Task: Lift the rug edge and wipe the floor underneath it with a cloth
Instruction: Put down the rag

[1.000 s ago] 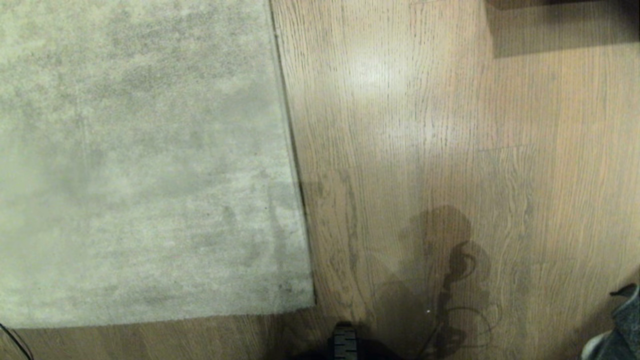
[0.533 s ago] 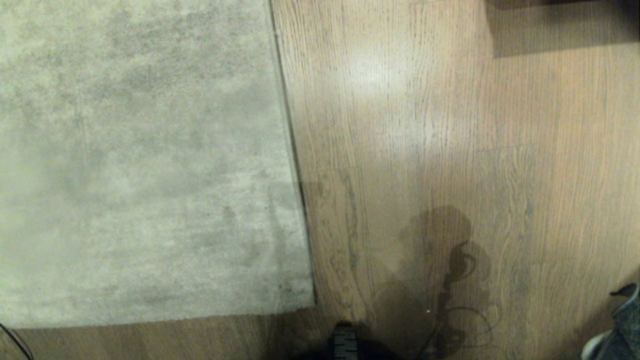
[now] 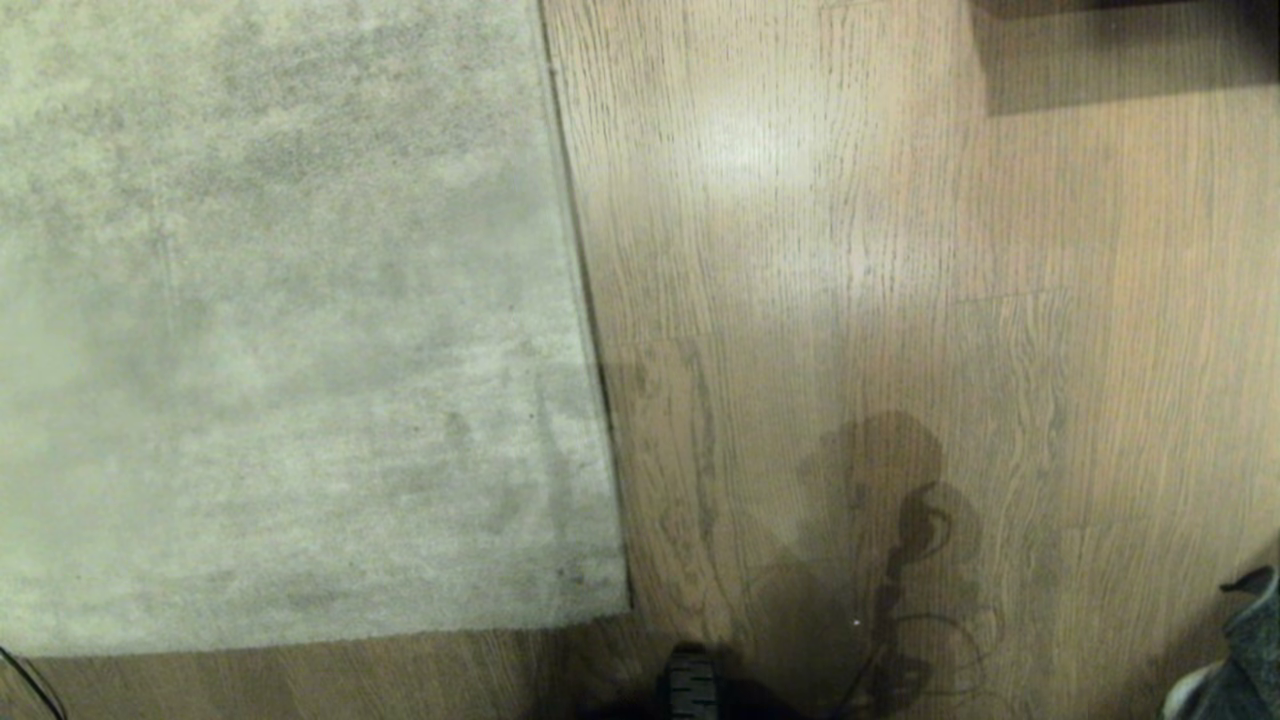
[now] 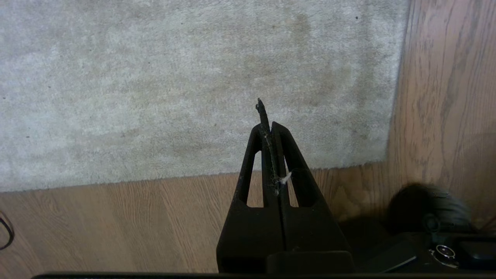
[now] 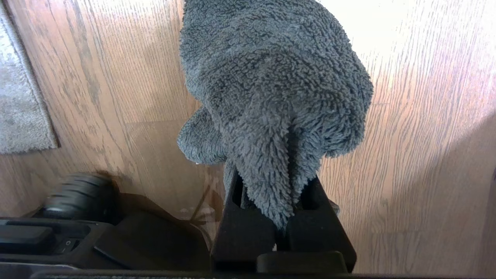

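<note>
Only R wrist view: cloth (image 5: 271,97) in R pincer (image 5: 285,205).

The floor (image 3: 900,250) is light brown wood-grain planks with a soft sheen and a bright glare patch in the upper middle. A pale grey-beige mottled rug (image 3: 280,320) lies flat on it, filling the left side. The rug edge (image 3: 585,320) runs straight down to a corner near the bottom. A grey slipper (image 3: 1245,660) rests at the floor's lower right.
</note>
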Motion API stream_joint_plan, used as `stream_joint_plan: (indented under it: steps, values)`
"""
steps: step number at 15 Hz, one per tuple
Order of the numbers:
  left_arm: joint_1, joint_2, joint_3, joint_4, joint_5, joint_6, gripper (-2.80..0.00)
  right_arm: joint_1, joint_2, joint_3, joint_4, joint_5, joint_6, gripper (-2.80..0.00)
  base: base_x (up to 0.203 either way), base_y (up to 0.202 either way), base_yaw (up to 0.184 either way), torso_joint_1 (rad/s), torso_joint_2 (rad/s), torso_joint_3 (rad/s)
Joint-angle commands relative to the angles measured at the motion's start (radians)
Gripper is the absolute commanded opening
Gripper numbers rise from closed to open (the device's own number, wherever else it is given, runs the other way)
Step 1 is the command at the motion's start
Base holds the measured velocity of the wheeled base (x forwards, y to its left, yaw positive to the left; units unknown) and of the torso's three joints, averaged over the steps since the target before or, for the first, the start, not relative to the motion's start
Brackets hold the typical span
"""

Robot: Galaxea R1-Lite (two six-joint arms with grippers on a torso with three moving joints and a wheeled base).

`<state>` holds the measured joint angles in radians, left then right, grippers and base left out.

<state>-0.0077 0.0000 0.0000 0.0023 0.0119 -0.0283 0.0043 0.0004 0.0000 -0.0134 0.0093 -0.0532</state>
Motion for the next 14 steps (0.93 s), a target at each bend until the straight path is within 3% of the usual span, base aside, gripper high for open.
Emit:
stream_joint_plan:
  steps: [1, 4, 14]
  values:
    - [0.0, 0.0, 0.0, -0.001, 0.0, -0.001, -2.8, 0.0, 0.0, 0.0, 0.0, 0.001, 0.0, -2.8, 0.0, 0.0, 0.0, 0.0, 0.0, 0.0]
    - [0.0, 0.0, 0.0, -0.001, 0.0, -0.001, -2.8, 0.0, 0.0, 0.0, 0.0, 0.001, 0.0, -2.8, 0.0, -0.033, 0.006, 0.001, 0.0, 0.002]
    - [0.0, 0.0, 0.0, -0.001, 0.0, -0.002, -2.8, 0.002, 0.0, 0.0, 0.0, 0.0, 0.0, -2.8, 0.0, -0.189, 0.003, 0.004, 0.0, 0.003]
